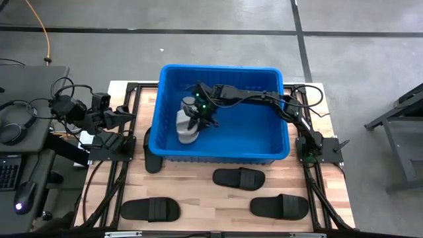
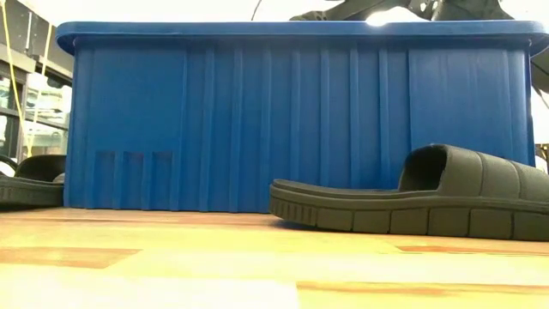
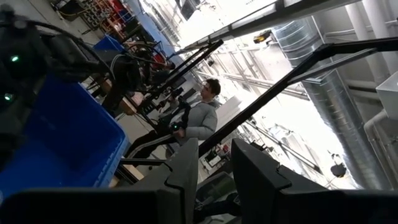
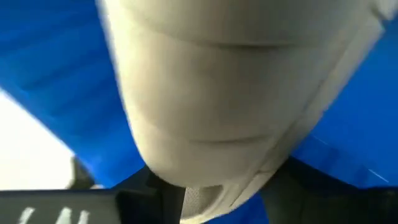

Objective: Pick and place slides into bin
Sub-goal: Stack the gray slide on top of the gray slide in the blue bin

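Overhead, the right arm reached from its mount at the table's right edge across the blue bin (image 1: 276, 149), elbow bent, its wrist turned down inside the tub toward the left wall. The right gripper (image 1: 196, 114) hung right over a light grey slide (image 1: 187, 125) that sat near the bin's left wall, and in the wrist view the pale strap (image 4: 230, 93) filled nearly everything, pressed close against the dark fingers (image 4: 155, 186); whether those fingers clamped it or had let go I could not tell. The left arm was folded back at the table's left edge, its left gripper (image 1: 125, 116) aimed toward the bin's outer left wall, fingers (image 3: 186, 180) set a narrow gap apart with nothing between them (a person in a grey top showed in the room beyond). Three black slides (image 1: 238, 178) lay on the table (image 1: 198, 192) along its near edge, outside the bin, and a fourth (image 1: 151, 155) lay against the bin's near left corner.
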Motion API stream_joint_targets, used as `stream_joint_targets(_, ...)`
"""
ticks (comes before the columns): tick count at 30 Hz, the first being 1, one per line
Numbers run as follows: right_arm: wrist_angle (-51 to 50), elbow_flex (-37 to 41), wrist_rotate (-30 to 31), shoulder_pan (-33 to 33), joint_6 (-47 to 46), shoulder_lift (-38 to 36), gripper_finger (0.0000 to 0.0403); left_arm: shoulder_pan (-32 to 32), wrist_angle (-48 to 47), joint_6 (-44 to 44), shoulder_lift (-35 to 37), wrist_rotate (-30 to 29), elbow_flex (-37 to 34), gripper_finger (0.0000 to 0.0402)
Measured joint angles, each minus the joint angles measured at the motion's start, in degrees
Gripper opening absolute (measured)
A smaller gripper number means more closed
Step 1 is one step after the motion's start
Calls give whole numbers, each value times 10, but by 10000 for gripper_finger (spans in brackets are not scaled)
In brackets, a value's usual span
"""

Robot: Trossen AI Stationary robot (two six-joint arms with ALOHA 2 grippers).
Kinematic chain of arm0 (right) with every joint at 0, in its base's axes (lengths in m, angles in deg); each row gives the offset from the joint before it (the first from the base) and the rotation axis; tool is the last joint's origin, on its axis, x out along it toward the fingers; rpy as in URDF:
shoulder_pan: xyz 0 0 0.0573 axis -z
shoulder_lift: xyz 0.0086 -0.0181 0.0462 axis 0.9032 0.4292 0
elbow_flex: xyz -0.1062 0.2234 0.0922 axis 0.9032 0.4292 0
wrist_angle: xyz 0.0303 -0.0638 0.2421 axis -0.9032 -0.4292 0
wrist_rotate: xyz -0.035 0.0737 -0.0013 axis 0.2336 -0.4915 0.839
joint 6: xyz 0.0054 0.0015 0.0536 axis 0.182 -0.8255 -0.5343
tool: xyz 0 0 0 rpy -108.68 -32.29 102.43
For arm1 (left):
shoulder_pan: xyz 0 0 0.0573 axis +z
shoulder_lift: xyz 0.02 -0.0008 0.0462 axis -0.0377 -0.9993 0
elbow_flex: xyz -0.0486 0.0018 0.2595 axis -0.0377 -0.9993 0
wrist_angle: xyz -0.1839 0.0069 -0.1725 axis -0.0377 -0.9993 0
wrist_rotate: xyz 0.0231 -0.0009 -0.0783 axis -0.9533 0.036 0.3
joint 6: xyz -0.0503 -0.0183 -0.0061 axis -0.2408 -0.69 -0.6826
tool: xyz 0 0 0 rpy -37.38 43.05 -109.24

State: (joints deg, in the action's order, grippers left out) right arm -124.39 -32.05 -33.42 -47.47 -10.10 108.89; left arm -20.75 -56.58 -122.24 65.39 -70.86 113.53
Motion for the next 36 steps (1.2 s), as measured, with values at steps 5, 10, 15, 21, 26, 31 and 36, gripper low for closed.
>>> stream_joint_targets(5, -72, 0, -8, 0, 50, 1, 167, 0, 0, 0, 0, 0, 0, 88)
stream_joint_targets(10, -64, 0, -2, 0, 57, 1, 166, 0, 0, 1, 0, 0, 0, 88)
stream_joint_targets(15, -85, 0, -11, 2, 66, 1, 150, 0, 0, 1, 0, 7, 0, 88)
stream_joint_targets(21, -78, 0, -25, 3, 70, 1, 136, 0, -1, 1, 0, 7, 0, 88)
stream_joint_targets(26, -54, 0, -28, 2, 68, 1, 130, 0, -6, 1, 0, 7, 0, 88)
stream_joint_targets(31, -16, 0, -28, 3, 61, 1, 58, 0, -5, 1, 0, 7, 0, 88)
stream_joint_targets(36, 29, 0, -35, 2, 63, 0, 16, 0, -5, 1, 0, 15, 0, 88)
